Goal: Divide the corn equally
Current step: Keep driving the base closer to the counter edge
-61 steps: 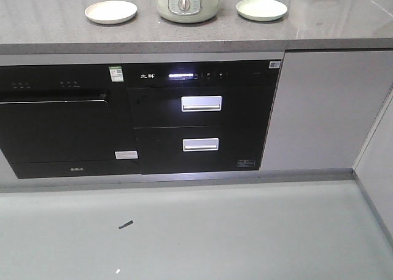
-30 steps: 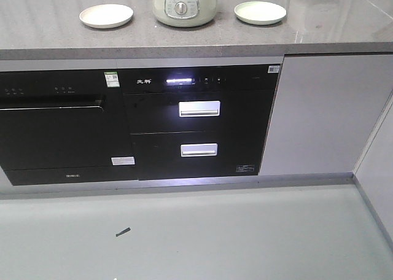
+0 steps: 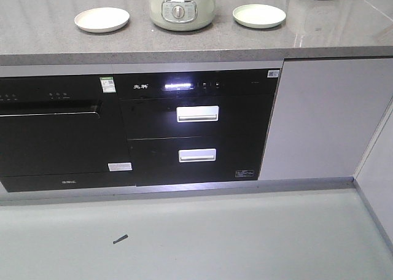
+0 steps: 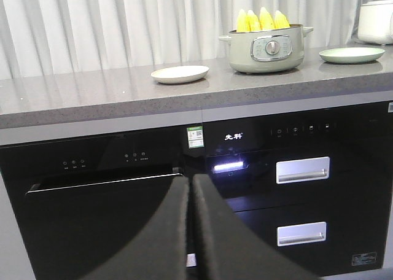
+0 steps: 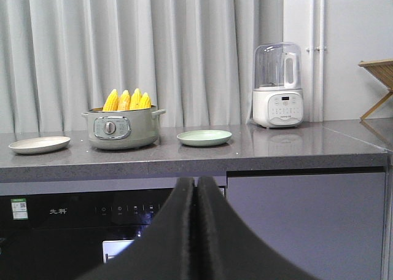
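We judge that we are at the very start: the approach, with no cob taken yet. The corn [image 5: 128, 100], four yellow cobs, stands upright and bunched in the pale green pot [image 5: 121, 129] on the desk [image 5: 276, 148], tips above the rim. A cream plate [image 5: 38, 145] lies to one side of the pot and a green plate [image 5: 204, 137] to the other, both bare. Our left fingers [image 4: 175, 218] are clenched together on nothing, and so are our right fingers [image 5: 181, 218]; both hang low, in front of the black built-in appliances [image 3: 196, 126] under the desk.

Next, we think, one arm must rise above the desk edge, release its fingers and come down on a single cob tip. The cobs touch one another and the pot wall rings them, so picking one out looks tight. A white blender [image 5: 277, 86] stands well off to the side.
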You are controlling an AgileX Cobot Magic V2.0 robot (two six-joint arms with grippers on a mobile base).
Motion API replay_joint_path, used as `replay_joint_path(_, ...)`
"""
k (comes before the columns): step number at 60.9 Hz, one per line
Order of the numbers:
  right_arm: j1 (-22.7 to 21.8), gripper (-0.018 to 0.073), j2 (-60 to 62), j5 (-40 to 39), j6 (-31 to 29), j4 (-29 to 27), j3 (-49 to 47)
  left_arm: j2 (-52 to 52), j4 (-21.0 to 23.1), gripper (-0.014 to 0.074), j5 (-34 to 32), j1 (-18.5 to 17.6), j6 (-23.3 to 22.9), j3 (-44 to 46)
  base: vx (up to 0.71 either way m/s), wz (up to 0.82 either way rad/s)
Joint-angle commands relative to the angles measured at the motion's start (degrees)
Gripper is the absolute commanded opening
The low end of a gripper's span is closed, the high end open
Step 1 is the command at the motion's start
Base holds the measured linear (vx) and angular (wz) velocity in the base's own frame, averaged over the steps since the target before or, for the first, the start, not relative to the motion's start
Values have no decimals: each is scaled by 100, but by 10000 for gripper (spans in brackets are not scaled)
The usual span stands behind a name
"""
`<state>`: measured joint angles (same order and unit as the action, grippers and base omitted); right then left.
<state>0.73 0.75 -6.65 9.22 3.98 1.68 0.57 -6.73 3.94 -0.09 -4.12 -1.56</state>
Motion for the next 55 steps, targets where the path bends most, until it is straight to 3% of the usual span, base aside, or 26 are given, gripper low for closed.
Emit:
replay_joint_path(1, -37, -1, 22, -389, -34, 65, 41, 99, 5, -7, -428, 4, -48, -18, 6, -1)
replay_joint_path(55, -37, -1, 22, -395, -34, 65, 41, 99, 5, -7, -428, 4, -48, -18, 4, 0)
